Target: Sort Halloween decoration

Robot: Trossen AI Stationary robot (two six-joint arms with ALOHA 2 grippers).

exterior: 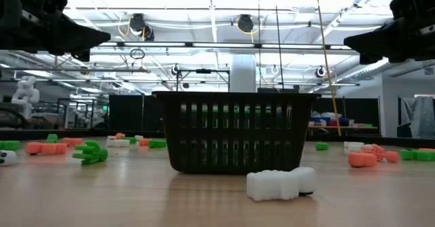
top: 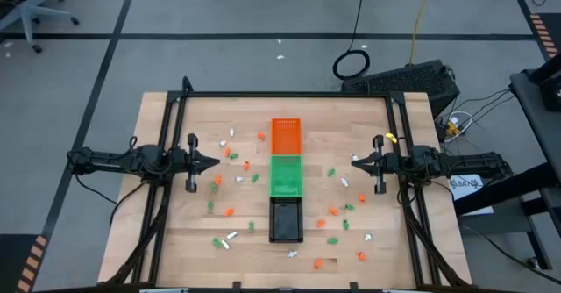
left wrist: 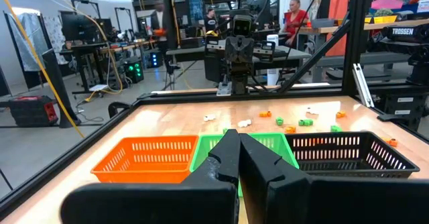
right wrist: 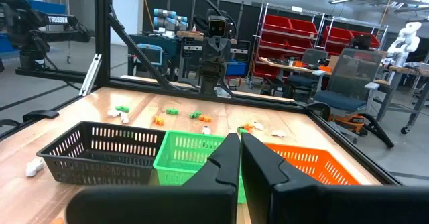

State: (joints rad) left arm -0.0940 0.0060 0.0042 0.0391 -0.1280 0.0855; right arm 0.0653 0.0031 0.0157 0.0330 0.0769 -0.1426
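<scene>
Tiny orange, green and white Halloween trinkets lie scattered on the wooden table, some left of the trays and some right of them. An orange tray, a green tray and a black tray stand in a row down the middle. My left gripper hovers shut at the table's left side, pointing level toward the trays. My right gripper hovers shut at the right side, facing it. Neither holds anything. In the low view a white trinket lies before the black tray.
A black frame runs along the table's far edge and down both sides. Bare wood lies between each gripper and the trays, dotted with trinkets. Beyond the table are a black box, cables and, in the wrist views, desks and standing people.
</scene>
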